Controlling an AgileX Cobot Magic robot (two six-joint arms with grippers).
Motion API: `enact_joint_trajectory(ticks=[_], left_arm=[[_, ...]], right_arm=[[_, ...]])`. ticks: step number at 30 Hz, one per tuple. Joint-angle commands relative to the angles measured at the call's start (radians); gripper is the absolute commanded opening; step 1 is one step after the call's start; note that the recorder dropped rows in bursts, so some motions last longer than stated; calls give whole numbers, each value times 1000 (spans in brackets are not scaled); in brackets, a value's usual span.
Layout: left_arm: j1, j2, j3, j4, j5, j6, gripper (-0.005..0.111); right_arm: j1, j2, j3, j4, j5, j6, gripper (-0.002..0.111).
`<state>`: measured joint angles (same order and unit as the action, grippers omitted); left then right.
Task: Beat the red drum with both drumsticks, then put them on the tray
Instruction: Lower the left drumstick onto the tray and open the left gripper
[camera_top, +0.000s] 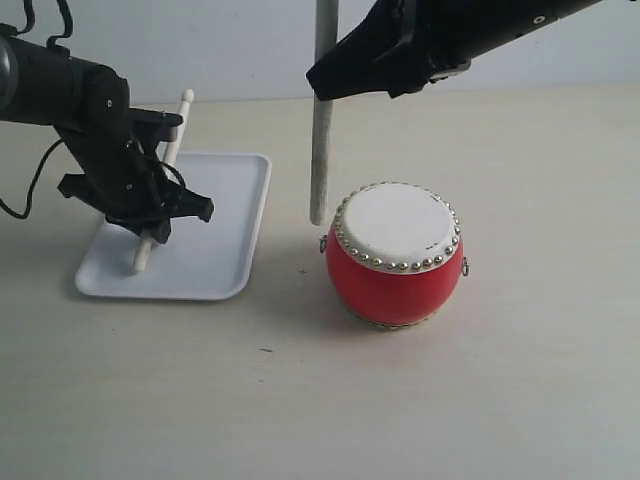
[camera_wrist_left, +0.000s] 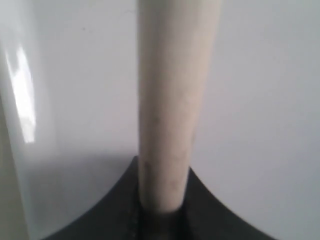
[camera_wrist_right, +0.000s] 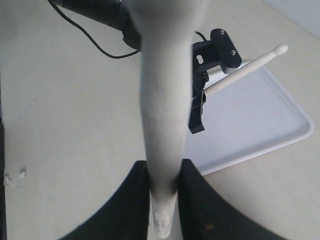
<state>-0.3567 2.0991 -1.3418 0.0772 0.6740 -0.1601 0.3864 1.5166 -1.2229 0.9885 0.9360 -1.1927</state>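
The red drum (camera_top: 394, 260) stands upright on the table, its off-white head facing up. Left of it lies the white tray (camera_top: 230, 200). Low over the tray, my left gripper (camera_top: 150, 200) is shut on one drumstick (camera_top: 178, 125), which leans steeply with its lower end on or just above the tray floor. The left wrist view shows that stick (camera_wrist_left: 172, 100) running out of the jaws over the tray (camera_wrist_left: 265, 100). My right gripper (camera_top: 325, 80) is shut on the other drumstick (camera_top: 320, 160), which hangs vertically beside the drum's left side, between drum and tray. That stick (camera_wrist_right: 167, 100) runs down the middle of the right wrist view.
The pale wooden table (camera_top: 450, 400) stretches in front of and to the right of the drum. A black cable (camera_top: 25, 190) trails from the left arm. In the right wrist view the left gripper (camera_wrist_right: 200, 85) and its stick (camera_wrist_right: 250, 65) appear over the tray (camera_wrist_right: 250, 125).
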Motion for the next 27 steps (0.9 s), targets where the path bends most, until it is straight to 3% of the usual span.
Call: enact_joint_trajectory(ticks=[1, 10, 20, 27], left_arm=[[17, -11, 6, 1, 23, -28, 0], [17, -11, 6, 1, 107, -30, 2], [17, -11, 6, 1, 124, -36, 47], [17, -37, 6, 6, 116, -36, 58]], right_arm=[[-2, -6, -5, 25, 4, -10, 0], [-2, -6, -5, 29, 4, -10, 0], [-2, -6, -5, 29, 8, -10, 0], [-2, -3, -5, 36, 8, -10, 0]])
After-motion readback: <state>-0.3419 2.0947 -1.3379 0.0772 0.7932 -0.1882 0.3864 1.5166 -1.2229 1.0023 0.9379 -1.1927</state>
